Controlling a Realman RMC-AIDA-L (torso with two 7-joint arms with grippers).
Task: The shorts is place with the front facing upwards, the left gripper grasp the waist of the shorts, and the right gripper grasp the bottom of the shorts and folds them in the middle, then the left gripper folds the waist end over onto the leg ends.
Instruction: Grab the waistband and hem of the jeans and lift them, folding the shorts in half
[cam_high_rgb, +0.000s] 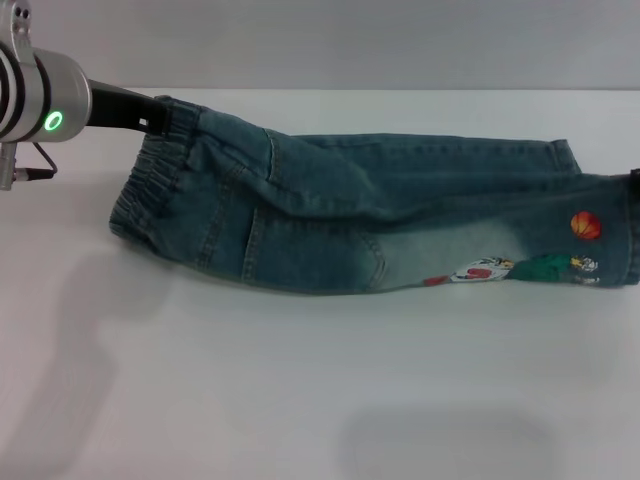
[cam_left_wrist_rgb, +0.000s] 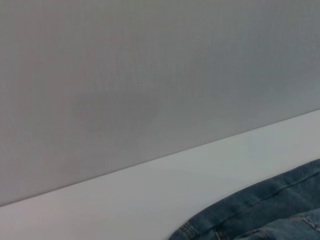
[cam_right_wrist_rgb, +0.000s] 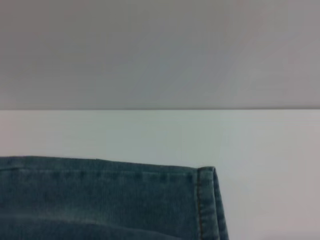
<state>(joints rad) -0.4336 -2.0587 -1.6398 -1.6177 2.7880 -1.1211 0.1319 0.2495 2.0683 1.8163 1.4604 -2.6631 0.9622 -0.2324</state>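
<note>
White tabletop (cam_high_rgb: 300, 380) fills the head view, backed at the far side by a plain grey wall (cam_high_rgb: 350, 40). At the far left, the left gripper (cam_high_rgb: 150, 113) is seen reaching in from its silver-grey arm with the green ring light, its black end set against the far corner of the elastic waistband (cam_high_rgb: 150, 185). That corner appears to be raised slightly off the surface, so a hold on the waist is suggested, but the fingertips are hidden by the cloth and how far the fingers are parted cannot be told.

From there the shorts (cam_high_rgb: 350, 215) are stretched rightward across the table, folded lengthwise so that one half is laid over the other, with the fold ridge running along the far side. A stitched pocket is visible near the waist, and a pale faded patch is seen on the near leg. The cartoon patch (cam_high_rgb: 510, 268) and a small orange ball motif (cam_high_rgb: 586, 225) lie close to the leg ends (cam_high_rgb: 625, 235) at the right edge.

Of the right gripper (cam_high_rgb: 635, 176) only a dark sliver is seen at that edge, touching the hem; its grip cannot be judged.

In the right wrist view a stitched hem corner is shown lying flat on the table; in the left wrist view only a denim edge and the wall are shown.
</note>
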